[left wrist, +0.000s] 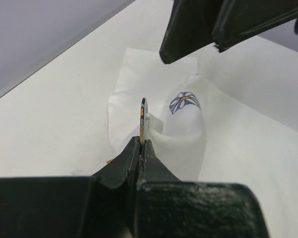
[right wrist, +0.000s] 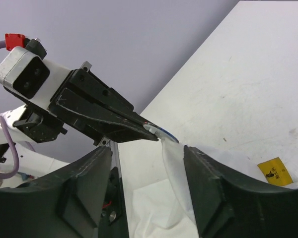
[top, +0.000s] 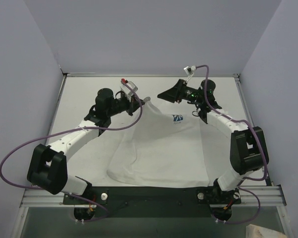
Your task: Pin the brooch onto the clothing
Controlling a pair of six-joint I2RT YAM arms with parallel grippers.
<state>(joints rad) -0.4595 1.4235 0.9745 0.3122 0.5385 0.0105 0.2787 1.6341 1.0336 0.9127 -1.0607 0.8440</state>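
Note:
The white T-shirt [top: 159, 148] lies on the table, its far left edge lifted. My left gripper [top: 138, 101] is shut on the brooch [left wrist: 143, 115], a thin disc seen edge-on, pressed against a raised fold of the shirt [left wrist: 181, 141]. The blue-and-white flower print [left wrist: 185, 101] sits just beyond the fold. In the right wrist view the brooch [right wrist: 164, 133] shows at the left gripper's tip with the shirt [right wrist: 175, 166] hanging from it. My right gripper [right wrist: 146, 151] is open and empty, its fingers [left wrist: 188, 29] just above and beyond the brooch.
A yellow sticker [right wrist: 271, 170] lies on the white table [top: 79, 99]. Grey walls [top: 154, 34] enclose the table at the back and sides. A metal rail [top: 154, 193] runs along the near edge by the arm bases.

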